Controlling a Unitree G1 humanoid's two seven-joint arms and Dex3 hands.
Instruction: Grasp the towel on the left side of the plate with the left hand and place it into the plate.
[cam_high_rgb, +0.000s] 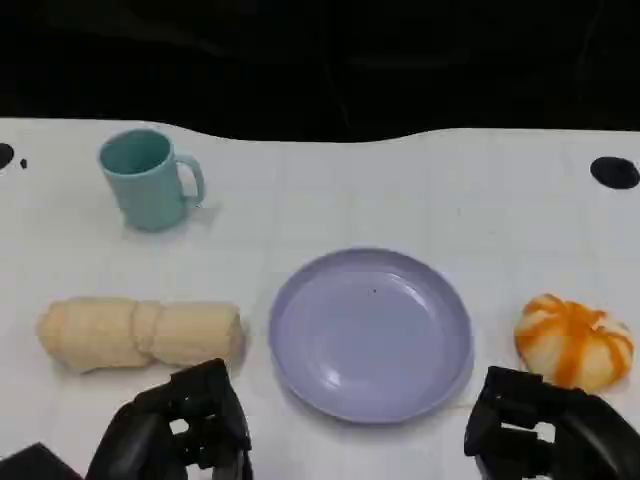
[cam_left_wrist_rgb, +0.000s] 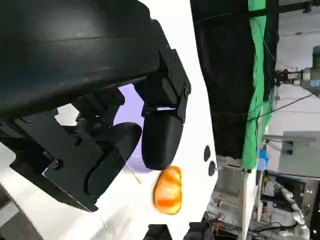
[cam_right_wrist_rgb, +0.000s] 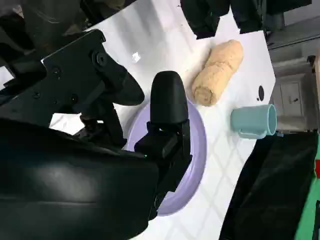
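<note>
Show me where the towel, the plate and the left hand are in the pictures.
towel (cam_high_rgb: 140, 333), head view, middle of the roll.
plate (cam_high_rgb: 370, 335), head view, bare centre of the dish.
left hand (cam_high_rgb: 185, 425), head view, middle of the black fingers.

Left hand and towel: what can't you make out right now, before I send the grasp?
- Left hand, head view: cut off by the picture's lower edge; its fingers sit near the towel, contact unclear.
- Towel's near side, head view: partly hidden by the left hand.
- Plate, left wrist view: mostly hidden behind that hand's own fingers.
- Right hand, head view: cut off by the lower edge; finger pose unclear.
</note>
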